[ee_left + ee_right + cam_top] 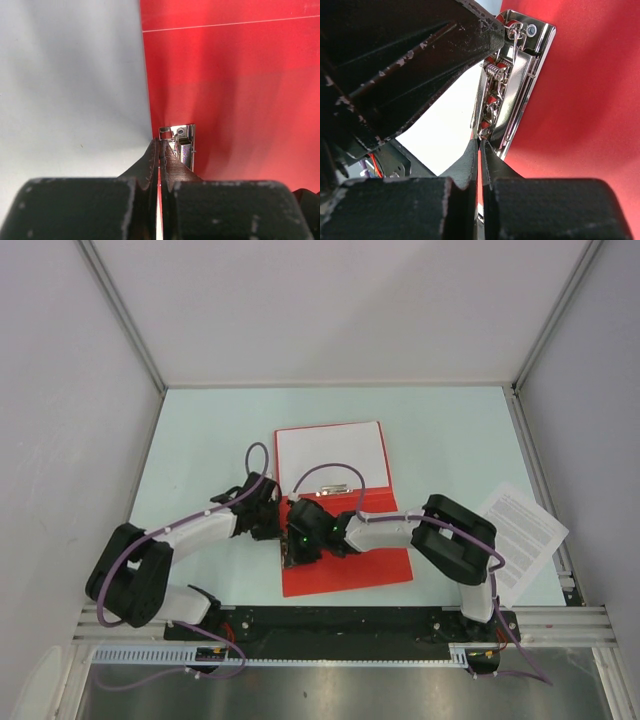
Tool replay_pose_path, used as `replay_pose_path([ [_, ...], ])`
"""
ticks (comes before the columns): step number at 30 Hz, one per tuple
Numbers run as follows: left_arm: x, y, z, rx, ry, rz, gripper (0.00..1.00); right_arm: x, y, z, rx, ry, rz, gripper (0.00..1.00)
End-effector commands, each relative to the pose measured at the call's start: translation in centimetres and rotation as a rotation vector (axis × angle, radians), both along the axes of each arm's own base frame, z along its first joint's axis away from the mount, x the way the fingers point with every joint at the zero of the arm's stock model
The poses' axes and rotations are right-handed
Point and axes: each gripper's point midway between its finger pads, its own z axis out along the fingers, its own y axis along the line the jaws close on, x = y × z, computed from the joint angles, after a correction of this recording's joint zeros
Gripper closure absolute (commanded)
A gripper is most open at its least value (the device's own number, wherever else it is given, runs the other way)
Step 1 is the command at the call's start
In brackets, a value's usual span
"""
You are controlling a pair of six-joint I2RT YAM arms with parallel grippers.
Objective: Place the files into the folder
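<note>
The red folder [370, 565] lies open in the middle of the table. A white sheet [330, 452] rests on its far half under a metal clamp [335, 490]. One printed file [522, 533] lies by the right arm's base. Both grippers meet at the folder's near left edge. The left gripper [275, 525] [160, 145] is shut, with its tips at a chrome spring clip [182, 140] on the folder [240, 90]. The right gripper [297, 552] [479, 144] is shut at the other end of that clip [515, 85]. The left gripper's fingers [445, 55] reach over the clip's far end. A thin red sliver shows in each slit.
Grey walls enclose the pale table [200, 440] on three sides. A metal rail [350, 625] runs along the near edge with both arm bases. The printed file hangs slightly over the table's right border.
</note>
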Motion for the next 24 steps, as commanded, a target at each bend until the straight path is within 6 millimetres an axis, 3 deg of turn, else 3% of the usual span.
replay_pose_path([
  [1,-2.0,1.0,-1.3,0.075,0.076,-0.073,1.0,0.9,-14.6,-10.8,-0.647,-0.083,-0.06,1.0],
  [2,-2.0,0.9,-1.3,0.073,0.073,-0.076,1.0,1.1,-14.3,-10.8,-0.636,-0.087,-0.05,1.0],
  [5,-1.9,1.1,-1.3,0.087,0.071,-0.087,1.0,1.5,-11.9,-8.4,-0.522,-0.163,0.0,1.0],
  [6,-1.9,1.2,-1.4,0.091,0.07,-0.092,1.0,2.0,-10.5,-6.2,-0.44,-0.193,-0.001,1.0],
  [11,-1.9,1.3,-1.5,0.098,0.069,-0.104,1.0,2.7,-6.2,-1.6,-0.164,-0.14,0.003,1.0],
  [17,-1.9,0.9,-1.2,0.076,0.059,-0.1,1.0,2.7,-3.0,1.5,0.044,-0.086,0.036,1.0],
  [21,-1.6,0.5,0.0,0.04,0.051,-0.075,0.99,3.1,-2.0,3.5,0.141,-0.036,0.021,1.0],
  [23,-0.8,0.2,1.6,-0.01,0.008,-0.049,0.78,3.7,-2.3,3.6,0.155,-0.006,-0.008,1.0],
  [24,-0.3,0.5,2.3,-0.023,-0.012,-0.023,0.75,3.6,-2.2,3.7,0.168,0.015,-0.003,1.0],
])
